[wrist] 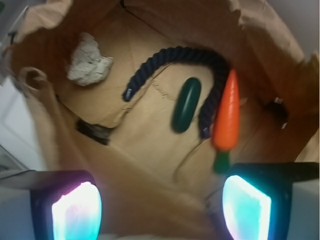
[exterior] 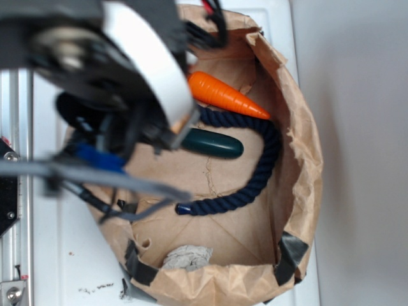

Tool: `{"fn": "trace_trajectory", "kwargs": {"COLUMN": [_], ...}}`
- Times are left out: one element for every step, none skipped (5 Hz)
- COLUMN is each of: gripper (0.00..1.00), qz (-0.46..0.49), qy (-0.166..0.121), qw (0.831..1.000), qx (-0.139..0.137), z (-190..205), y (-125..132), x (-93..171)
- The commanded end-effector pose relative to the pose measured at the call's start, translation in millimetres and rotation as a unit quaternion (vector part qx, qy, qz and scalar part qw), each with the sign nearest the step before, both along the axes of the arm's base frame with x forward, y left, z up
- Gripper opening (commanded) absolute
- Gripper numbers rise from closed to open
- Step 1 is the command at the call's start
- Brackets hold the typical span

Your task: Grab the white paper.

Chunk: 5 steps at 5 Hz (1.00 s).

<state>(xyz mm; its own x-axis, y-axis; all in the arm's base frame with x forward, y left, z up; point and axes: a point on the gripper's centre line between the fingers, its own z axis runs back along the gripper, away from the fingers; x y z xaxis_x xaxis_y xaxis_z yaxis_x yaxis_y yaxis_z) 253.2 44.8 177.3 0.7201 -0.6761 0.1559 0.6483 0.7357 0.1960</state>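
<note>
The exterior camera looked steeply down from above, close behind the arm, which blocked its upper left. The wrist camera peered down past the gripper (wrist: 161,207) fingers. Both shared the brown paper bag's (exterior: 299,191) floor below the pincer.

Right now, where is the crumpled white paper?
The white paper lies on the floor of the brown paper bag, upper left in the wrist view, beside the free end of the dark blue rope, away from the claw.

White paper (wrist: 89,63) wad, crumpled, in bag corner.
</note>
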Motion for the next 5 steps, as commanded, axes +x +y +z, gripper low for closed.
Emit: {"fn": "trace_trajectory", "kwargs": {"gripper": [1.0,1.0,1.0,1.0,1.0], "qz": [-0.025,-0.056,-0.079,-0.131,-0.113], "qy": [-0.062,-0.044,-0.001,0.033,0.032], "qw": [0.997,0.996,0.994,0.988,0.991], "qx": [-0.029,-0.05,-0.071,-0.079,-0.06], "z": [-11,-39,-66,-71,-71], "y": [-21,-42,-54,-72,-75], "x": [54,59,58,34,29]}}
